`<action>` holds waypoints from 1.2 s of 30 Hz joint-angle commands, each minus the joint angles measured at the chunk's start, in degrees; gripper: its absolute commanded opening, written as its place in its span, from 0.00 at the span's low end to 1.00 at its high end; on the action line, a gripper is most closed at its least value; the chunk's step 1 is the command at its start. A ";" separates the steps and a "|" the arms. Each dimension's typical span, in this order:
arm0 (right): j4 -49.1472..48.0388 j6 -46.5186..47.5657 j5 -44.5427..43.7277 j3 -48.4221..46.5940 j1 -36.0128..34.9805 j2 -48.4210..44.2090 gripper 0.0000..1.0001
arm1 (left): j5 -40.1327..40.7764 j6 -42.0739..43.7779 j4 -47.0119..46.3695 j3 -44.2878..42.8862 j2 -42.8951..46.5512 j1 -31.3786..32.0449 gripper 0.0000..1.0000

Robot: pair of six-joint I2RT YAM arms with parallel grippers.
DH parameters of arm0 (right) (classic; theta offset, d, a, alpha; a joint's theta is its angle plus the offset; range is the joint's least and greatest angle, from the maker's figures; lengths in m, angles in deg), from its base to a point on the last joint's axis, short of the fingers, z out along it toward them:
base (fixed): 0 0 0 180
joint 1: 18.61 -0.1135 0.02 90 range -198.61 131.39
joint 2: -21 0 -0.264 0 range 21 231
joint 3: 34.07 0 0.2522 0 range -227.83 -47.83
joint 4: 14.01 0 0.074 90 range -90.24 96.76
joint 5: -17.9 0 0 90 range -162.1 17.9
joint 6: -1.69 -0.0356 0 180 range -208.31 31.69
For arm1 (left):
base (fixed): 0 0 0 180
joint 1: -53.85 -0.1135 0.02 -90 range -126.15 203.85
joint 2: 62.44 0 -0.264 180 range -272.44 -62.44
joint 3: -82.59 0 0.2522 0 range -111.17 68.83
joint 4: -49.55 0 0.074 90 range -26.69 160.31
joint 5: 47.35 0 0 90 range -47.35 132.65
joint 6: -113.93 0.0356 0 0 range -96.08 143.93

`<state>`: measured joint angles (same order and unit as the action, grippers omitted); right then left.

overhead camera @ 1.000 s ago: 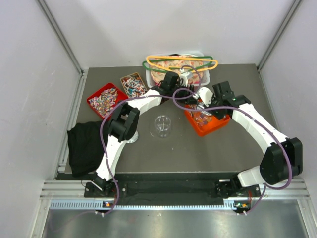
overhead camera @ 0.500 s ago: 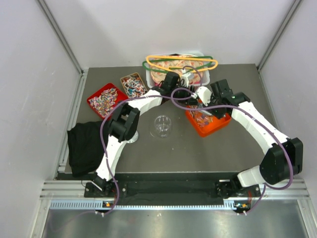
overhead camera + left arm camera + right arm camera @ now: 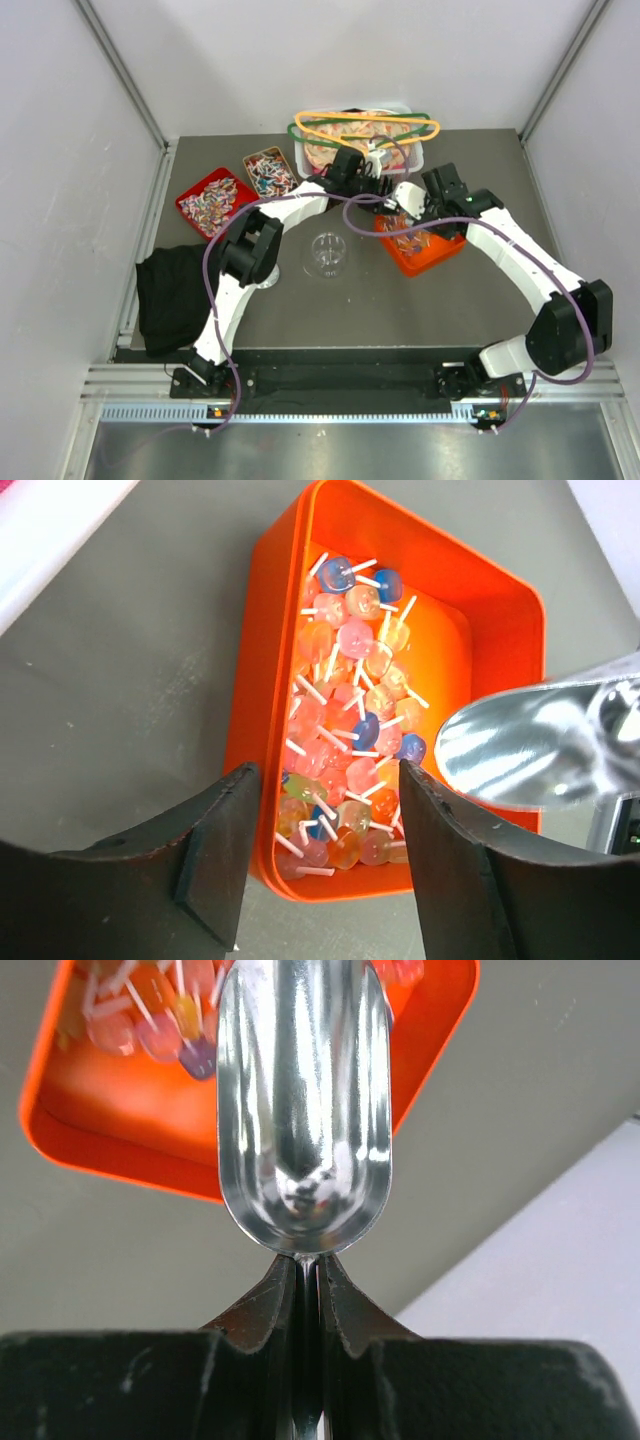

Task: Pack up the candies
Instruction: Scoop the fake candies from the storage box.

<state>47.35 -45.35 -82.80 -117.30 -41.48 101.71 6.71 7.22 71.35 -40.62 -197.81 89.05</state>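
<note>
The candies lie heaped in the orange bin. The left gripper hangs above one end of the bin, jaws spread wide with the bin's side wall between them. The right gripper is clamped tight on the thin handle of a metal scoop, whose bowl hovers over the bin's edge, close beside the left fingers. Left of the bin stands a clear cup. Behind the bin is a clear tub topped with hangers. Farther left are a red tray and a brown tray of more sweets.

Lab cell: white panels, aluminium frame
</note>
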 commanded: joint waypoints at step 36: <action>-13.57 19.79 -14.88 4.08 1.16 16.14 0.00 | 2.55 4.40 0.76 1.78 0.90 -0.05 0.13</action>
<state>36.79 -27.73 -97.14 -114.13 -40.56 115.41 10.56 12.09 72.55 -37.87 -197.81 88.81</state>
